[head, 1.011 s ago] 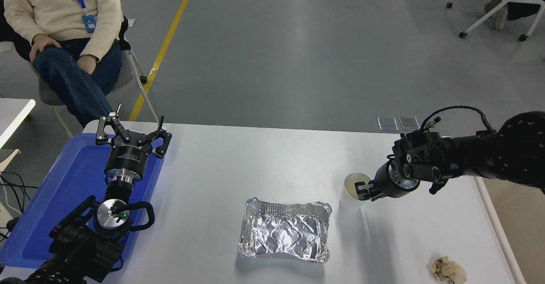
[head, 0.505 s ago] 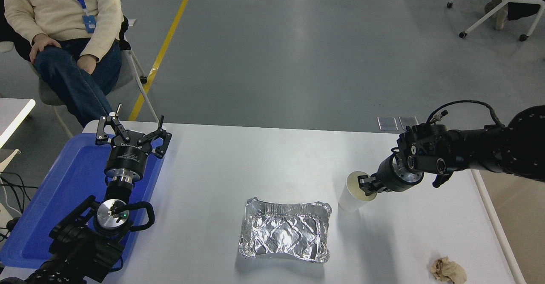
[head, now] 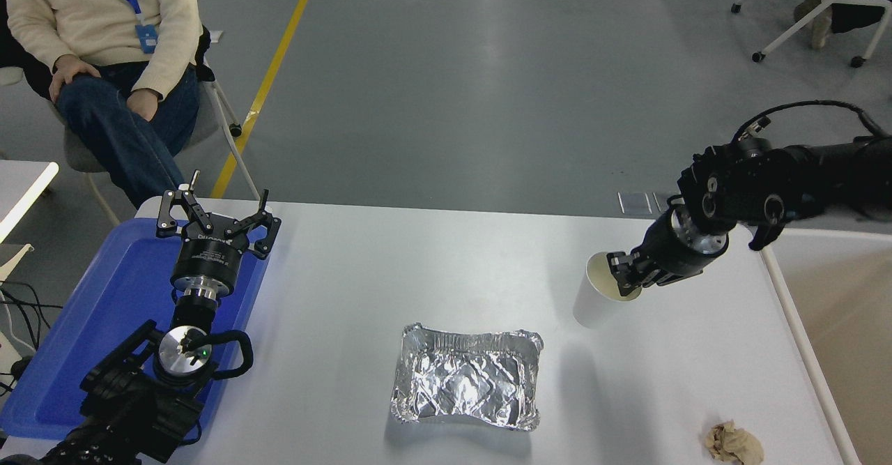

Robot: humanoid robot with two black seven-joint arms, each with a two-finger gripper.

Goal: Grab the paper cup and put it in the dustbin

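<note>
white paper cup (head: 596, 302) tilted, right gripper (head: 625, 275) apparently pinching rim

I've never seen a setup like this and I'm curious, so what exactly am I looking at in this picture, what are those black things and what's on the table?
This is one view from a camera high on a humanoid robot, looking down over its white table. The black things are its two arms. The left gripper is open, parked over a blue plastic tray. The right gripper pinches the rim of a small white paper cup, which appears tilted and raised off the table. On the table lie a crinkled foil tray and a crumpled brown paper wad. At the right edge is a big white-rimmed dustbin. A person sits at the far left.
</note>
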